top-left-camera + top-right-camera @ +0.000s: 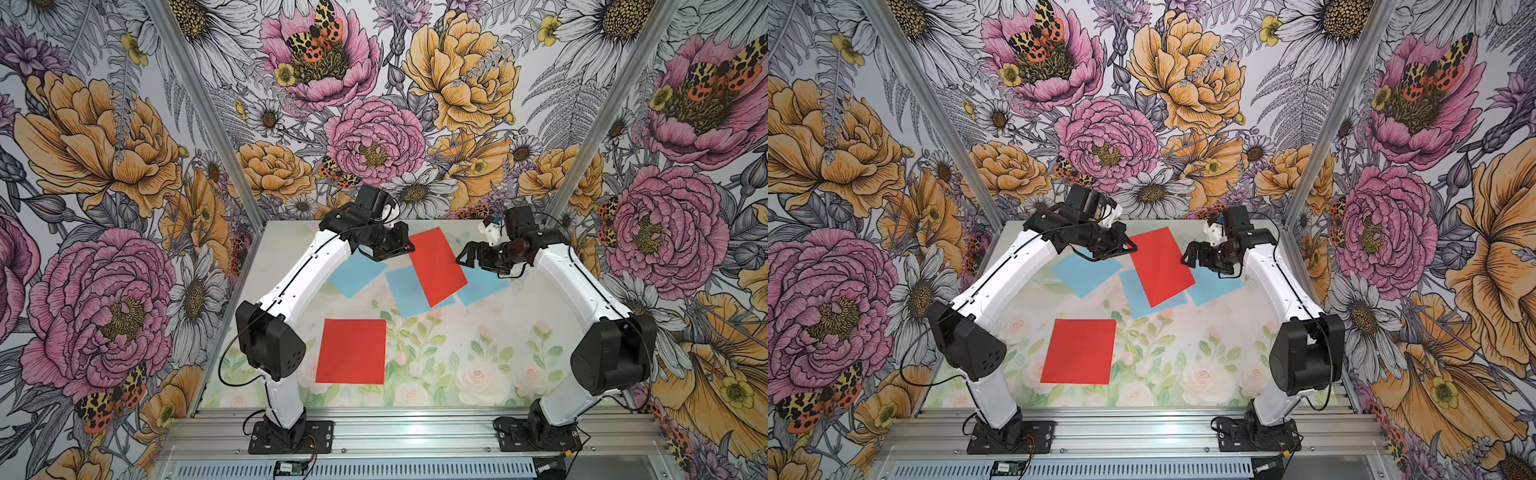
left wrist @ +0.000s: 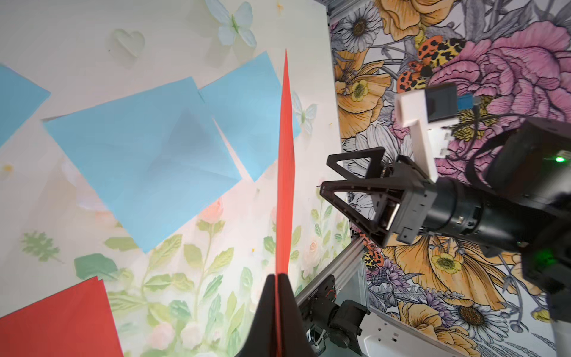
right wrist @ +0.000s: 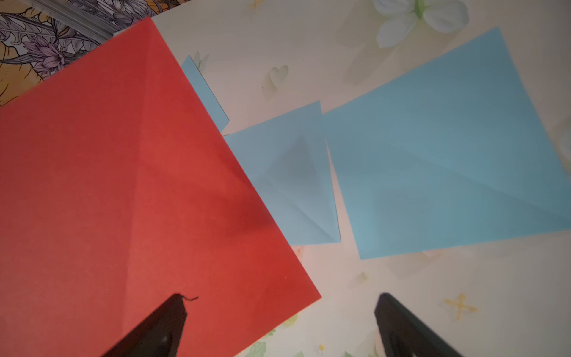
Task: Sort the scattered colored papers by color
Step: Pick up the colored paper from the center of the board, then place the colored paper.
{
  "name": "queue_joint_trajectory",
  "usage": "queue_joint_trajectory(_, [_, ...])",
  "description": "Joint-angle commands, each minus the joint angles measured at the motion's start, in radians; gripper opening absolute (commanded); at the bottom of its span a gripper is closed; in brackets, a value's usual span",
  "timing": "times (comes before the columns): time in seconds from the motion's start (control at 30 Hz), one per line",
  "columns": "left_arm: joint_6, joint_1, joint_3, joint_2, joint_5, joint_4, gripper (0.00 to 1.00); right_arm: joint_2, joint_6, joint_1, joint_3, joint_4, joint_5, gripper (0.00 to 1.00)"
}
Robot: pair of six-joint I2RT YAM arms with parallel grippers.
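Centrally, toward the far side of the table (image 1: 457, 353), a lifted red sheet (image 1: 436, 266) hangs tilted in the air. The left claw (image 1: 409, 248) pinches one edge of it, fingers pressed together on the paper; the left wrist view shows it edge-on. Below it, three pale blue sheets lie flat in a row: the left blue sheet (image 1: 353, 276), the middle blue sheet (image 1: 405, 293), partly hidden under the red one, and the right blue sheet (image 1: 482, 289). The right claw (image 1: 463, 254) hovers just beside the lifted sheet's opposite edge, fingers spread apart, gripping nothing. Nearer the arm bases, on the left, a flat red sheet (image 1: 352, 351) lies well apart from the blue ones.
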Motion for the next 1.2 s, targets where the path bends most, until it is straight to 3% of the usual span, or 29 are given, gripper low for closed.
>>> queue_joint_trajectory(0.0, [0.026, -0.004, -0.017, -0.097, -0.033, -0.041, 0.00, -0.043, -0.031, -0.002, -0.034, 0.009, -0.035, 0.99])
queue_joint_trajectory(0.17, [0.109, -0.003, -0.118, -0.153, -0.005, -0.117, 0.00, -0.077, -0.020, 0.000, -0.032, 0.011, 0.015, 0.99])
queue_joint_trajectory(0.4, [0.256, 0.004, -0.324, -0.192, -0.018, -0.174, 0.00, -0.112, 0.096, 0.039, -0.074, 0.079, 0.019, 0.99])
queue_joint_trajectory(0.67, [0.331, -0.010, -0.386, -0.222, -0.028, -0.295, 0.00, -0.116, 0.164, 0.135, -0.120, 0.129, 0.049, 0.99])
queue_joint_trajectory(1.07, [0.469, -0.029, -0.351, -0.100, -0.287, -0.418, 0.00, -0.023, 0.197, 0.316, -0.176, 0.235, 0.003, 0.99])
queue_joint_trajectory(1.17, [0.514, -0.042, -0.327, -0.066, -0.360, -0.452, 0.00, 0.048, 0.195, 0.382, -0.179, 0.254, 0.023, 0.93])
